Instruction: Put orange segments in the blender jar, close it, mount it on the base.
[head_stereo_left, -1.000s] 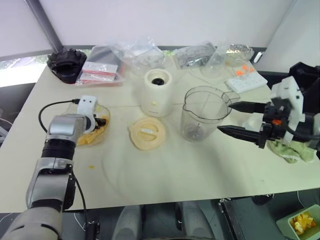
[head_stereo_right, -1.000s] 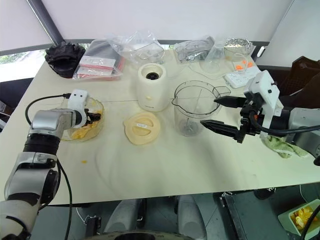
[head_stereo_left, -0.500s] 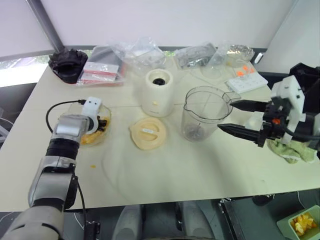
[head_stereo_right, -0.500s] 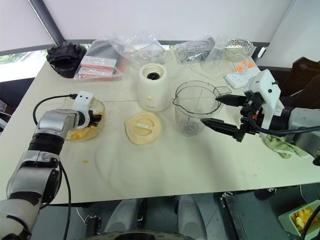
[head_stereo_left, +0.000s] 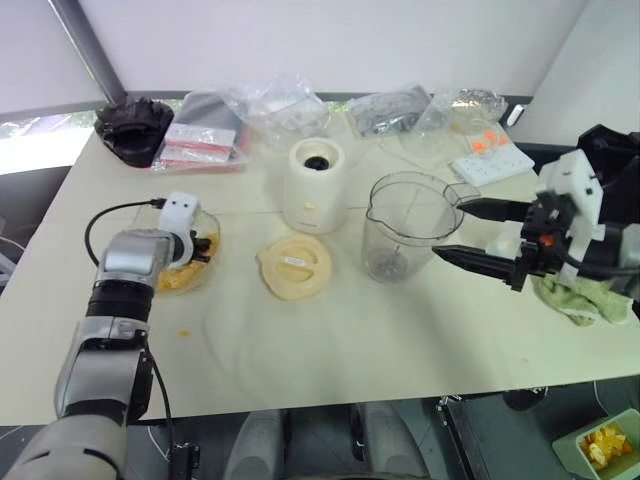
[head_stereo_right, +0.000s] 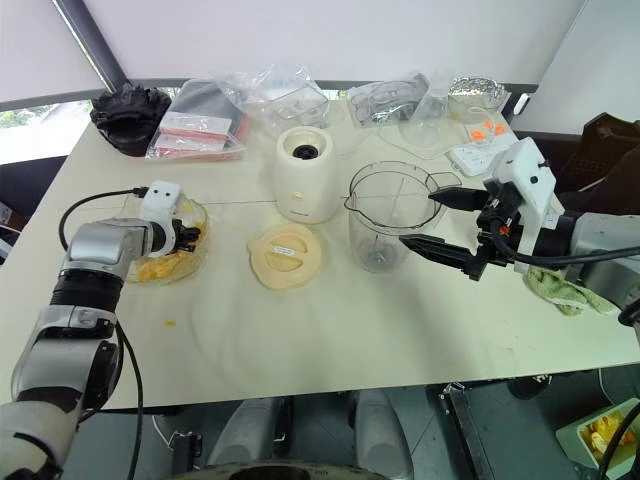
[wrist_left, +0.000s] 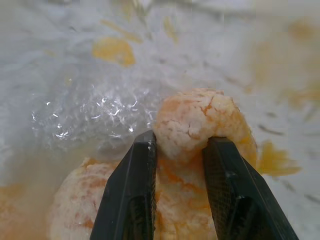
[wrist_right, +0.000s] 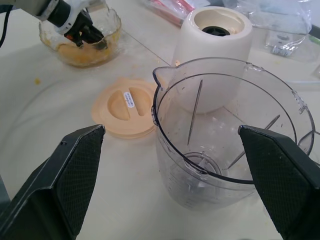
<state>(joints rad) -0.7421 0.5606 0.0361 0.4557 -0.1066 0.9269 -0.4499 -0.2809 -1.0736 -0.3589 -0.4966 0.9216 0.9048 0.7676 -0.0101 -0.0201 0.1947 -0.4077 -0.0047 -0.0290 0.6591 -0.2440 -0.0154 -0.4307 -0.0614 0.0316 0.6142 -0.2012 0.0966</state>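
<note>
Left wrist view shows the left pincer (wrist_left: 179, 150) pinching an orange segment (wrist_left: 197, 122). Soft fruit could slip or tear. Right pincer (wrist_right: 170, 165) gapes wide beside the blender jar (wrist_right: 230, 145).

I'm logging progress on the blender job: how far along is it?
Nothing is finished: the blender jar stands empty beside the base, lid on the table. In hand: the left gripper pinches an orange segment in the dish. Filling, closing, mounting remain.
</note>
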